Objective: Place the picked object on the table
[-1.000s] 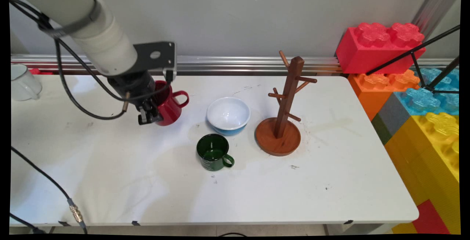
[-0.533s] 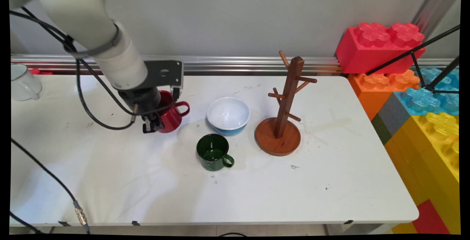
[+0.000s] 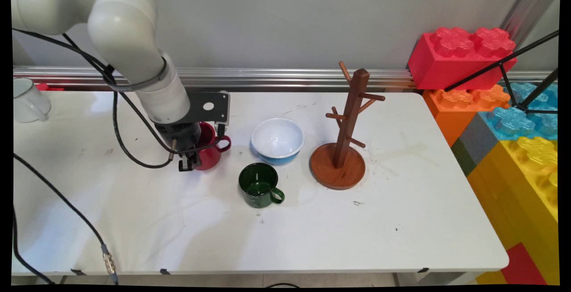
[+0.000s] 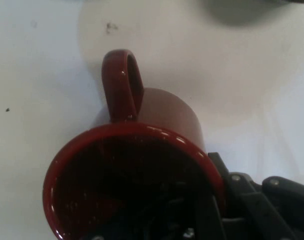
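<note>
End effector [image 3: 192, 163] is low over the left-centre of the white surface [image 3: 178, 220], clamped on the wall of the red mug [image 3: 209, 151]: in the hand view one finger sits inside the dark interior and the other linkage lies outside the rim at about 4 o'clock of the mug opening, so the rim is pinched between them. Red mug [image 4: 137, 170] appears upright or nearly so, handle pointing to 12 o'clock in the hand view and to roughly 3 o'clock in the main view; cannot tell from either view whether its base touches the surface or is just clear of it. At 3 o'clock of the red mug, near but apart, stands a bowl [image 3: 277, 140], white inside and blue outside. At about 5 o'clock of the red mug stands a dark green mug [image 3: 259, 185], upright, handle towards 4 o'clock, just in front of the bowl and not touching it. Further along at 3 o'clock, beside the bowl, a wooden mug tree [image 3: 345, 131] on a round base, pegs bare. A white mug [image 3: 27, 100] sits at the far left edge of the surface, well apart, at about 10 o'clock of the end effector. Large coloured toy blocks [image 3: 495, 104] are stacked off the right end of the surface. Black cables [image 3: 129, 140] hang from the arm.
</note>
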